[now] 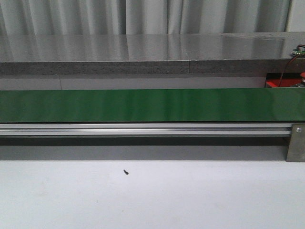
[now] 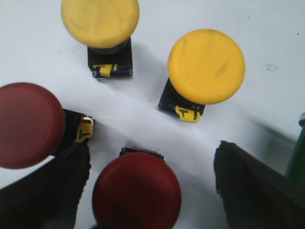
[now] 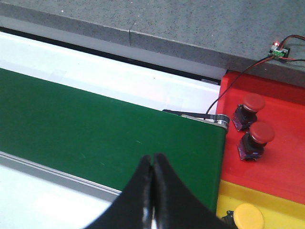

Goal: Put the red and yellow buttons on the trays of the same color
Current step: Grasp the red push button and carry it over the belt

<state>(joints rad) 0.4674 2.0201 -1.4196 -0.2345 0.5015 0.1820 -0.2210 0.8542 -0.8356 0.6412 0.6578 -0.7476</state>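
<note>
In the left wrist view two yellow buttons (image 2: 100, 21) (image 2: 206, 66) and two red buttons (image 2: 28, 125) (image 2: 137, 191) stand on a white surface. My left gripper (image 2: 152, 183) is open, its black fingers (image 2: 248, 186) on either side of the nearer red button, not touching it. In the right wrist view my right gripper (image 3: 153, 162) is shut and empty above the green belt (image 3: 95, 129). Beyond the belt's end lies the red tray (image 3: 281, 143) with two red buttons (image 3: 253, 102) (image 3: 261, 132). Beside it, the yellow tray (image 3: 248, 193) holds a yellow button (image 3: 248, 215).
The green conveyor belt (image 1: 143, 105) runs across the front view on an aluminium rail (image 1: 143, 129). A grey stone ledge (image 1: 143, 52) is behind it. A small circuit board with wires (image 3: 280, 46) sits by the red tray. White tabletop (image 1: 152, 195) lies in front.
</note>
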